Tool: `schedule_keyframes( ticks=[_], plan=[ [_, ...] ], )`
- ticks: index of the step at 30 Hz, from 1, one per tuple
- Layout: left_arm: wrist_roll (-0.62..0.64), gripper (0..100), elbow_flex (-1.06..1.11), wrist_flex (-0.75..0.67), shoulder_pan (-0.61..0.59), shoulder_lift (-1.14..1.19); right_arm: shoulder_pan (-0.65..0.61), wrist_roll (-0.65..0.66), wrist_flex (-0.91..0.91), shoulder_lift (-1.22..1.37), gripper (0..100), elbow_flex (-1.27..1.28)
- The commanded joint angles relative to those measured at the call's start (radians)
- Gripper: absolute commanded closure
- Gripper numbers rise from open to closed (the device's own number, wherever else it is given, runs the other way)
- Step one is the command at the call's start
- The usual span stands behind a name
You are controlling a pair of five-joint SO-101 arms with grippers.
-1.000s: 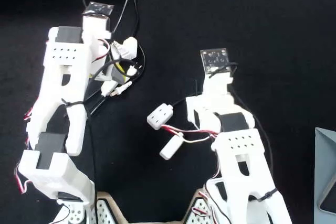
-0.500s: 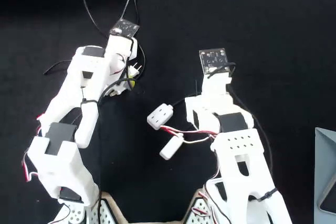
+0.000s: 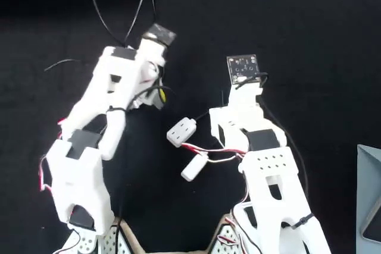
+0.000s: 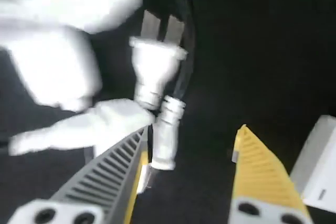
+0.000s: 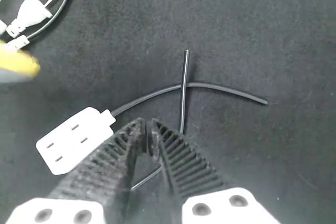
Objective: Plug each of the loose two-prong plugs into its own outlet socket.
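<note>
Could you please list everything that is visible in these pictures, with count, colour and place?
cloth: one, black, covers the table.
outlet block: one, white, mid-cloth, beside the right gripper.
two-prong plug: at least one, white, by the left gripper.
cords: two strands, black, crossing by the right gripper.
small white piece: one, on red-and-white wires, near the outlet block.
grey object: one, right edge of the high view.
left gripper: one, yellow fingers, open.
right gripper: one, dark fingers, shut.

Left arm (image 3: 113, 105) swung right toward table centre, end effector (image 4: 193, 130) now just beside white plug (image 4: 155, 66)
</note>
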Motion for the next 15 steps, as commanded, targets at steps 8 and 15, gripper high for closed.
schedule_keyframes(
  ticks=[8, 15],
  plan=[
    [-0.008, 74, -0.047, -0.127, -0.033, 0.12, -0.015, 0.0, -0.015, -0.016, 98.4, -0.01],
    [-0.005, 74, -0.125, -0.077, -0.102, 0.124, -0.015, 0.0, -0.015, -0.016, 98.4, -0.01]
  ],
)
